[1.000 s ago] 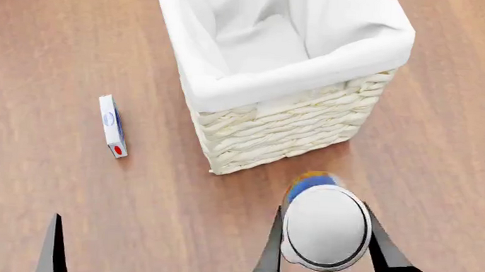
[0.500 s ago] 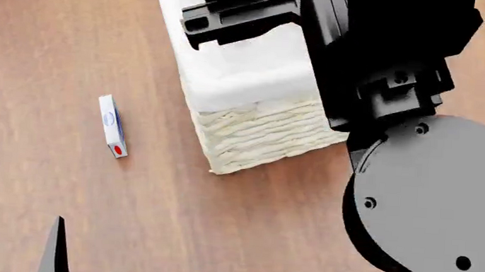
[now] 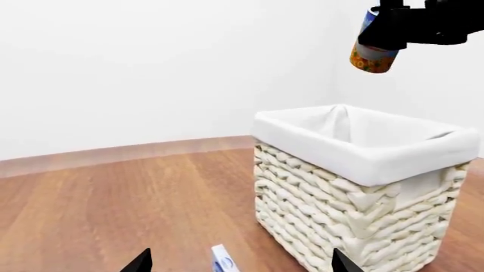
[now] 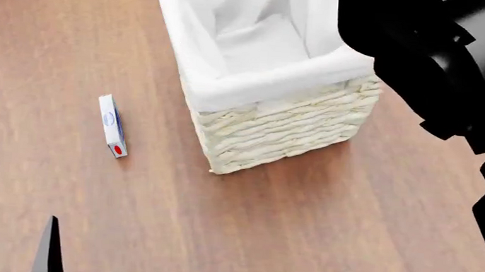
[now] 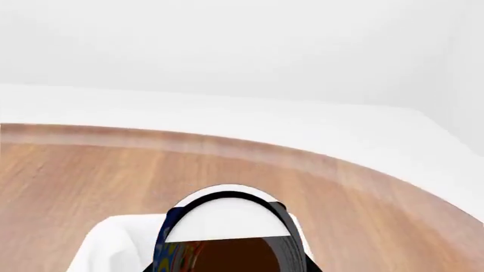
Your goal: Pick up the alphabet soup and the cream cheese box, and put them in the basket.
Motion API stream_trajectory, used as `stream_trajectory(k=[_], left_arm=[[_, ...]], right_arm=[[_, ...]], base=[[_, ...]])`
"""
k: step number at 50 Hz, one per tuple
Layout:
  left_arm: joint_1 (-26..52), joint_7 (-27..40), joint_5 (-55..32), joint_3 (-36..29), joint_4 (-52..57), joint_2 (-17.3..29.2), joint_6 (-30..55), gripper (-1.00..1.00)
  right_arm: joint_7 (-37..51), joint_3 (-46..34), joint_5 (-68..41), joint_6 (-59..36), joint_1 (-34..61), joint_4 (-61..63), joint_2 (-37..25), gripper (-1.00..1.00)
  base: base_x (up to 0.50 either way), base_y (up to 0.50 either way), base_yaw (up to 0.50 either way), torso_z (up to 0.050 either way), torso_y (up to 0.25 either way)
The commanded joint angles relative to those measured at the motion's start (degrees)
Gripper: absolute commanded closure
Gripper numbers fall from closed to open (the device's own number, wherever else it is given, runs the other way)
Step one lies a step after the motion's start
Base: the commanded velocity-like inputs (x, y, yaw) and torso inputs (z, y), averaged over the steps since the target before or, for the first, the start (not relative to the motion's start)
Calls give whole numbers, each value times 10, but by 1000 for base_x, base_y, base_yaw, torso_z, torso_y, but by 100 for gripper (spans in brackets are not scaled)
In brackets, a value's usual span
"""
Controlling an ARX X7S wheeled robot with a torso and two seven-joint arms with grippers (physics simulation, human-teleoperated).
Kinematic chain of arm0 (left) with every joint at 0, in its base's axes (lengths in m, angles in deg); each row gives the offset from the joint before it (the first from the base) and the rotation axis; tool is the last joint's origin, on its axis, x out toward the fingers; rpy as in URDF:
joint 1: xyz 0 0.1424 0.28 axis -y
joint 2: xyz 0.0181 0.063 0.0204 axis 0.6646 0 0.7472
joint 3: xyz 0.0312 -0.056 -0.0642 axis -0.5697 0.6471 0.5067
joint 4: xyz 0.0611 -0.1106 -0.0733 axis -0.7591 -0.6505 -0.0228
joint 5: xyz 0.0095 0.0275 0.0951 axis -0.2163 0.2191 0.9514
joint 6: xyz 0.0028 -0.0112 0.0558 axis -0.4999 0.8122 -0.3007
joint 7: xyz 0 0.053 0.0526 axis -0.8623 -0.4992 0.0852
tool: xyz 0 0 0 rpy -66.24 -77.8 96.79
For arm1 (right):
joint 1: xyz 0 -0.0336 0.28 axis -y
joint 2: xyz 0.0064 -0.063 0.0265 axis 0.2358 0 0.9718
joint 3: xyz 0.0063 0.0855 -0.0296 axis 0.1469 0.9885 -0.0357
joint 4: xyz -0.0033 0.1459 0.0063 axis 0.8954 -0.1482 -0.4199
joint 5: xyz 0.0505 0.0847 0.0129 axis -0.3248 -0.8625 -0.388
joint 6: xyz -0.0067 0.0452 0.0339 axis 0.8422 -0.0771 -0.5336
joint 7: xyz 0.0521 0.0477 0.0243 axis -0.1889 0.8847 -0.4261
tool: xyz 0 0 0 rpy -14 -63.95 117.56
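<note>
Round orange-and-blue alphabet soup can (image 3: 373,52) pinched in right hand (image 3: 393,31), suspended directly above tall cream-white wicker basket (image 3: 363,187), long axis near vertical.

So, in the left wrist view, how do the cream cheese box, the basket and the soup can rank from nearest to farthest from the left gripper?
1. The cream cheese box, on the floor just ahead of the left gripper, between its fingertips.
2. The basket, standing farther ahead and off to one side.
3. The soup can, held high above the basket by the right gripper.
</note>
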Motion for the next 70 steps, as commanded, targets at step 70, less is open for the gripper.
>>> stream_trajectory(k=[70], left_arm=[[-18,21,0,4,9,17,-12,-100]], right_arm=[[-82,-63,77,8,-46,-109,66,100]], base=[[0,0,0,0,1]])
